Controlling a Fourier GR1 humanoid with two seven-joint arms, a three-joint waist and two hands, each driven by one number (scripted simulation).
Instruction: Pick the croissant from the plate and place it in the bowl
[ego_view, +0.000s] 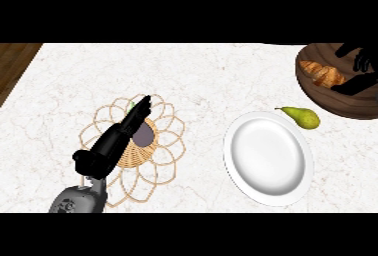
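Note:
The golden croissant (322, 74) lies inside the dark wooden bowl (325, 102) at the far right corner of the counter. My right hand (359, 75) hovers over the bowl's right side. Its fingers (364, 56) and thumb are spread apart just right of the croissant, and the thumb's tip reaches the croissant's lower right end. The white plate (267, 157) sits nearer to me, right of centre, with nothing on it. My left hand (122, 135) rests on the left with straight fingers pointing away, over a wicker basket.
A green pear (302, 117) lies between the plate's far rim and the bowl. A wicker basket (136, 150) with looped edging holds a dark purple item (142, 135) under my left hand. Brown wood borders the marble counter at the far left.

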